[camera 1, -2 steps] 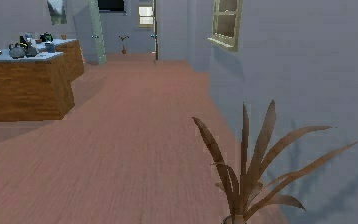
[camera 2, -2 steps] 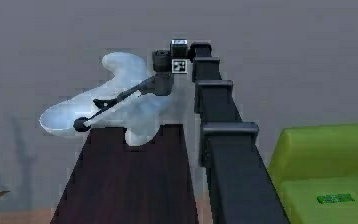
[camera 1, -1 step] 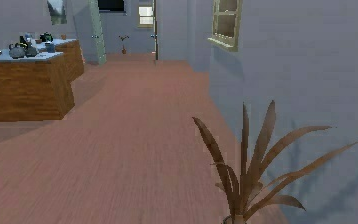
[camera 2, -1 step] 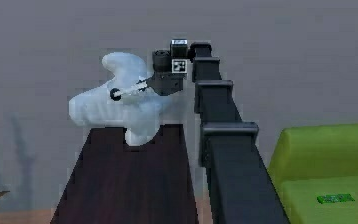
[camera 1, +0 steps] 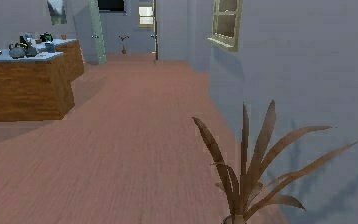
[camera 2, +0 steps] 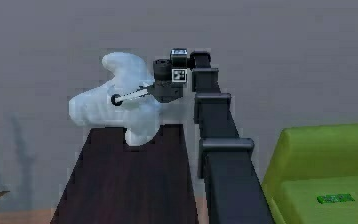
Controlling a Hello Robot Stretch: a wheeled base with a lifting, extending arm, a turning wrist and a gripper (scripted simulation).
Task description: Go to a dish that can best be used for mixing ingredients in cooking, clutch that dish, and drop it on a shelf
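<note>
Bench [camera 1: 27, 85] far left ahead, small kitchen things [camera 1: 25, 46] on top, too tiny to pick out any mixing dish. Plant [camera 1: 252, 170] lower right. Sideways: tool [camera 2: 117, 99] at a white lump [camera 2: 95, 108] on a dark bench [camera 2: 127, 185]; whether it holds anything, can't tell.

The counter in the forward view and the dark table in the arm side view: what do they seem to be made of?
Counter: looks like wood, warm brown with horizontal plank lines and a matte finish. Dark table: probably dark-stained wood, going by the faint lengthwise streaks, though laminate would look alike. Its finish is dull.
</note>
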